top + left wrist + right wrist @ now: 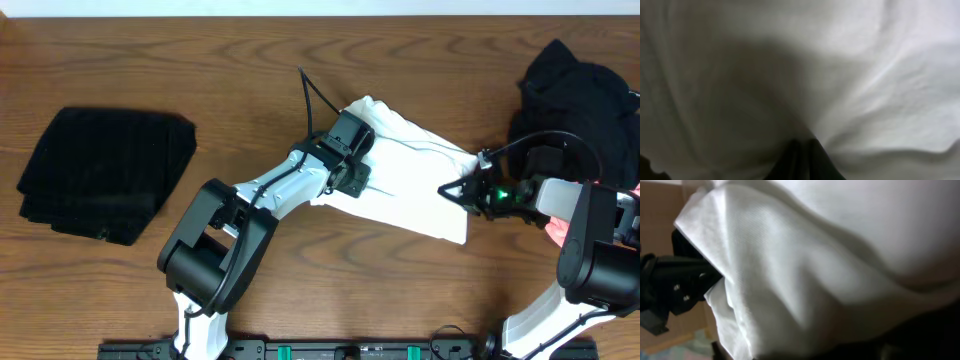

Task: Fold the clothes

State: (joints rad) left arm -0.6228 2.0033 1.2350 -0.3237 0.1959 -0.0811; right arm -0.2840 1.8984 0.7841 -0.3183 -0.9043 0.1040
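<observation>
Clenching the white T-shirt (410,195) at its left edge, the left gripper (352,172) should pull evenly with the right gripper (450,189), whose hold I cannot tell.

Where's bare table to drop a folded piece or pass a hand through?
Free: bare table between the folded black garment and the white T-shirt; also the near strip below the shirt, between left arm and right arm. Crowded: right end, where shirt, right gripper, black heap and pink cloth bunch.
</observation>
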